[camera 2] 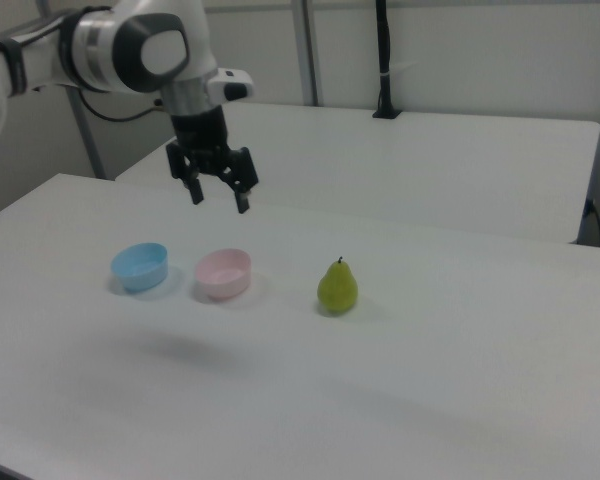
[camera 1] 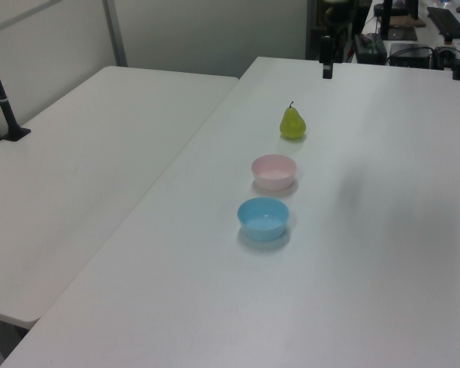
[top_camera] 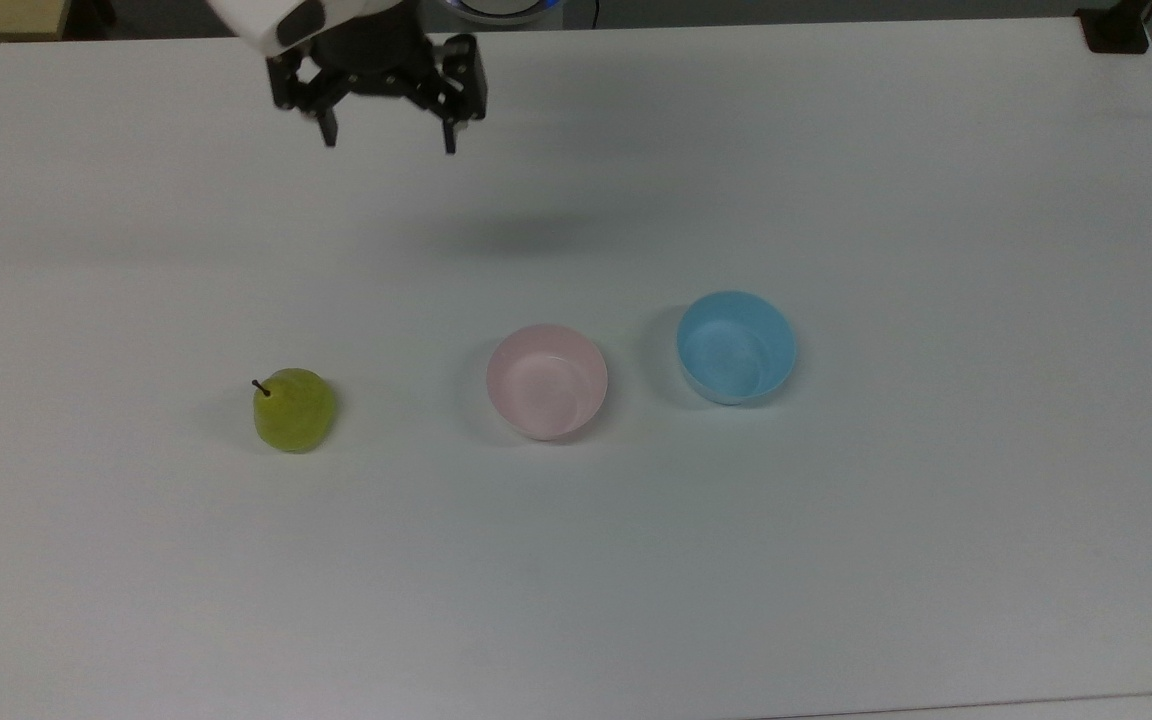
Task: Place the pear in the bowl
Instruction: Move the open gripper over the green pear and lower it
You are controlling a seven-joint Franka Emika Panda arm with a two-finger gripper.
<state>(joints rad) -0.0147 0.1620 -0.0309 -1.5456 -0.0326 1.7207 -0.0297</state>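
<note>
- Claw (top_camera: 388, 143) held up in the air over the far part of the white surface (top_camera: 936, 520), near the top view's upper edge, carrying nothing.
- Fingers (top_camera: 328, 132) spread wide apart, tips pointing down, nothing between them; seen likewise in the right view (camera 2: 219, 198).
- In the left view, claw (camera 1: 326, 70) seen edge-on as a dark narrow shape at the surface's far end, beyond the row of items.
- Faint blurred shadow on the surface, below the claw in the top view.
- Pear (top_camera: 294, 409) upright on the surface, short dark stem tilted toward the top view's upper left; well apart from the claw and touched by nothing.
- Pear (camera 2: 337, 287) at the right view's right end of the row; farthest of the three in the left view (camera 1: 293, 123).
- Pink bowl (top_camera: 546, 381) in the middle of the row, near the pear but not touching it, inside plain and bare.
- Same bowl in the right view (camera 2: 223, 273) and in the left view (camera 1: 274, 172).
- Light blue bowl (top_camera: 736, 346) just beside the pink one on the side away from the pear, a narrow gap between them; also bare inside.
- Blue bowl at the right view's left end (camera 2: 140, 267), nearest the camera in the left view (camera 1: 263, 218).
- Second white table (camera 1: 69, 176) alongside, at the left view's left.
</note>
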